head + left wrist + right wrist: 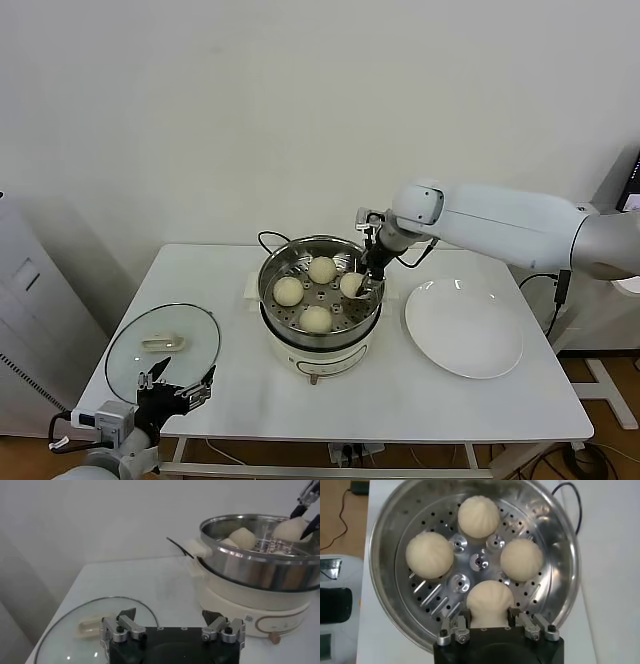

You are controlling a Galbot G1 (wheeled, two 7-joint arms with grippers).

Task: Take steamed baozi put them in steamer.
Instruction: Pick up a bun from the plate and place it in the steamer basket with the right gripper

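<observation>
The steamer is a shiny steel pot on a white cooker base in the middle of the table. Three baozi lie on its perforated bottom. My right gripper reaches into the pot from the right and is shut on the fourth baozi, low inside the pot near its right wall. In the right wrist view the fingers press both sides of that bun, with the other buns beyond it. My left gripper is open and empty at the table's front left corner.
A flat white plate lies bare to the right of the steamer. The round glass lid with a white handle lies at the front left, just beyond the left gripper. A black cord runs behind the pot.
</observation>
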